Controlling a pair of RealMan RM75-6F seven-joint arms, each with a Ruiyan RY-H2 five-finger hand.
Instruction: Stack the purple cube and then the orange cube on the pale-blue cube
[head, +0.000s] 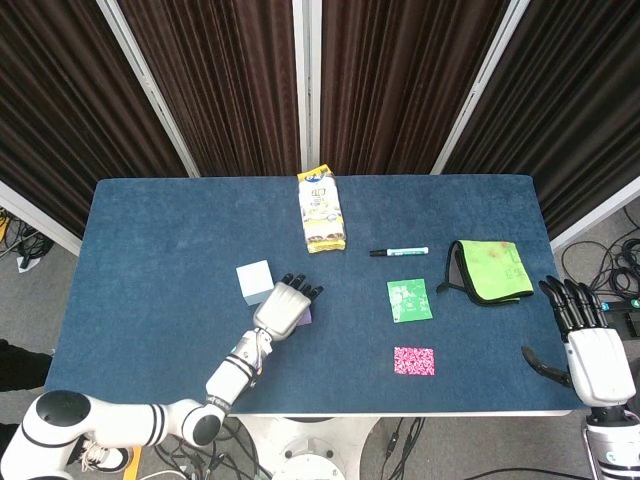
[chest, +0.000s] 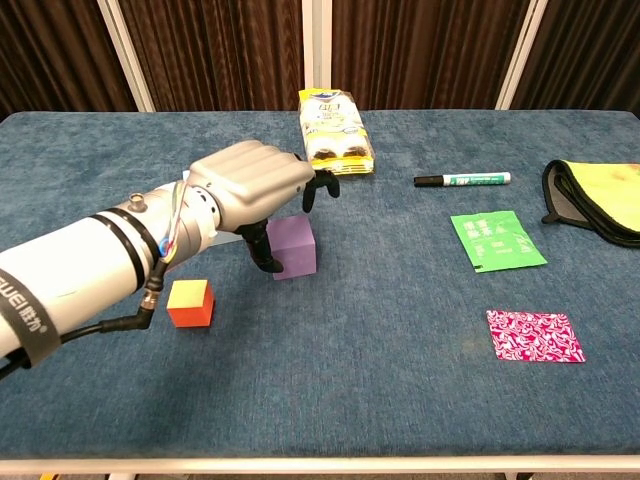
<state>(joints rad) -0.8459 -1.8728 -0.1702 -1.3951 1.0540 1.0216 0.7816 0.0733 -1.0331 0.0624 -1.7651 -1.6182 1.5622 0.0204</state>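
The purple cube (chest: 295, 246) stands on the blue table (chest: 400, 400); in the head view only a sliver of it (head: 306, 317) shows past my left hand (head: 283, 308). That left hand (chest: 255, 181) hovers over the cube, its thumb hanging beside the cube's left face and its fingers spread above the top, holding nothing. The orange cube (chest: 190, 303) sits near the front left, below my forearm. The pale-blue cube (head: 256, 281) stands just left of the hand; the chest view hides it. My right hand (head: 588, 342) rests open at the table's right edge.
A yellow snack bag (head: 321, 208) lies at the back centre. A green marker (head: 398, 252), a green packet (head: 409, 300) and a pink patterned packet (head: 414, 361) lie right of centre. A green cloth (head: 491, 270) sits near the right edge.
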